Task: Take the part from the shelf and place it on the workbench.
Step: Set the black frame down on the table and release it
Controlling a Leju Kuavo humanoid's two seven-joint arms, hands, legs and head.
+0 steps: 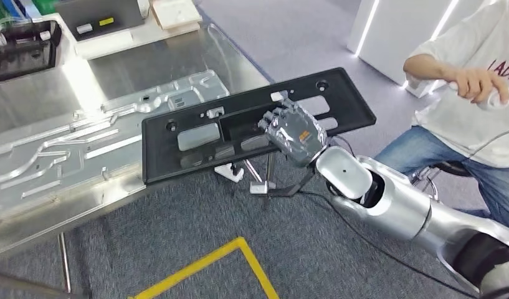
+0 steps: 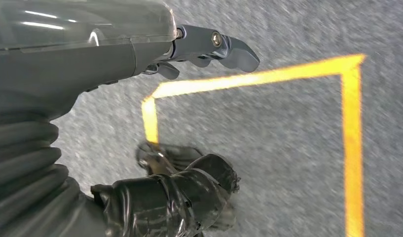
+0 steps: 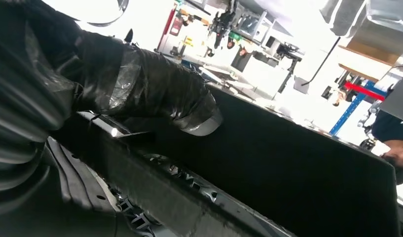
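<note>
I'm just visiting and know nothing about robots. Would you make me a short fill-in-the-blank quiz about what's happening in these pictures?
1. The robot's right hand holds a long flat part whose colour is ____.
2. The end of the part away from the hand lies over the shiny ____ workbench.
3. The left hand hangs over grey carpet marked with tape lines coloured ____.
4. The person in the light shirt is ____ on a stool.

Missing words: black; metal; yellow; sitting

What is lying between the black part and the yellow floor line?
Head view: grey carpet separates the black part from the yellow floor line; a metal stand with white parts and a black cable are there.
</note>
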